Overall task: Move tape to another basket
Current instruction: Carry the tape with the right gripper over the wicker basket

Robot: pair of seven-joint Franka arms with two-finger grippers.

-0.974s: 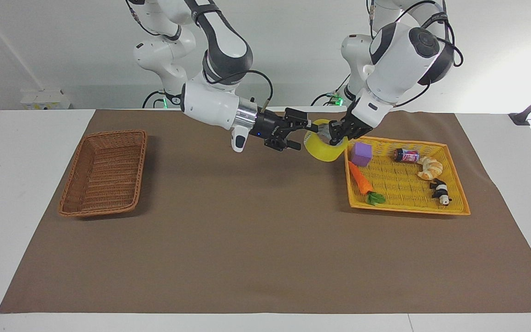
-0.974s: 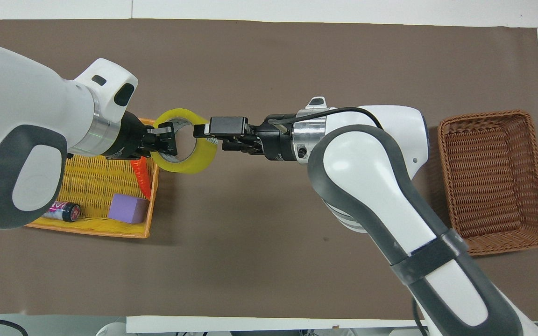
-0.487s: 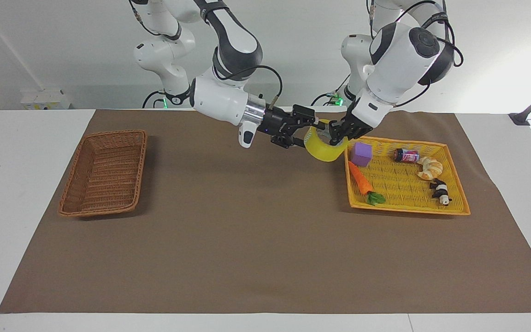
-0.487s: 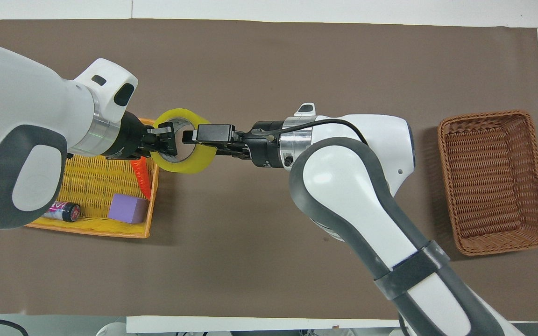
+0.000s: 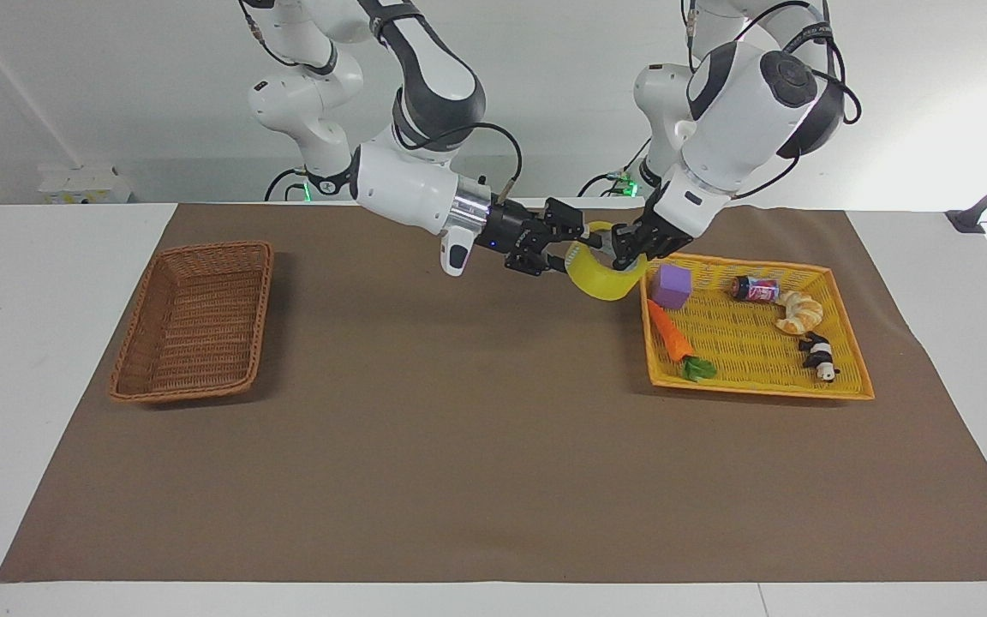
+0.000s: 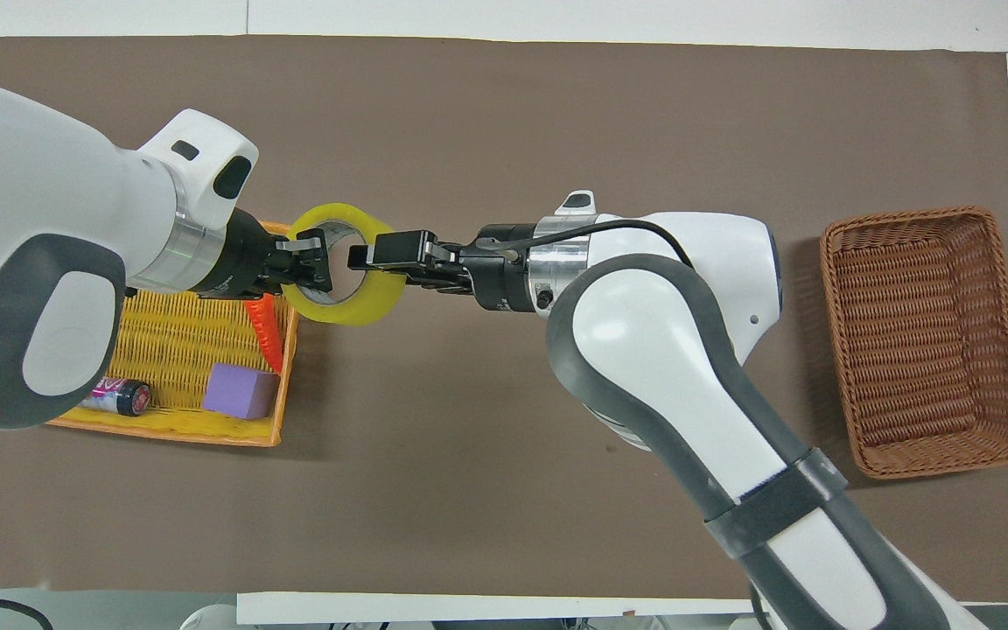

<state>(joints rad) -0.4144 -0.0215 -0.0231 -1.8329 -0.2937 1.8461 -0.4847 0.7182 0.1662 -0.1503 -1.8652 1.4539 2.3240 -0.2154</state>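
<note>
The tape (image 5: 601,276) hung in the air between your two grippers, over the brown mat just beside the yellow tray (image 5: 845,390) and well apart from the basket (image 5: 194,321).

Your left gripper (image 5: 626,248) was clamped on the tape's rim at the side toward the tray, one finger inside the ring and one outside, and carried the roll clear of the tray's edge. Your right gripper (image 5: 575,244) met the roll from the side toward the basket, one finger reaching into the hole and the other under the band. Whether it had closed on the band, I could not tell.

Mostly nearer the robots than the left gripper lay the tray's contents: a purple block (image 5: 672,285), a small jar (image 5: 756,289), a croissant (image 5: 798,312), a carrot (image 5: 673,338) and a panda toy (image 5: 817,355).

By my reading you were midway through a handover. The tape was lifted out of the tray; what was left was securing the right gripper's hold, releasing the left, then carrying the roll across to the basket at the right arm's end of the table and dropping it in.
</note>
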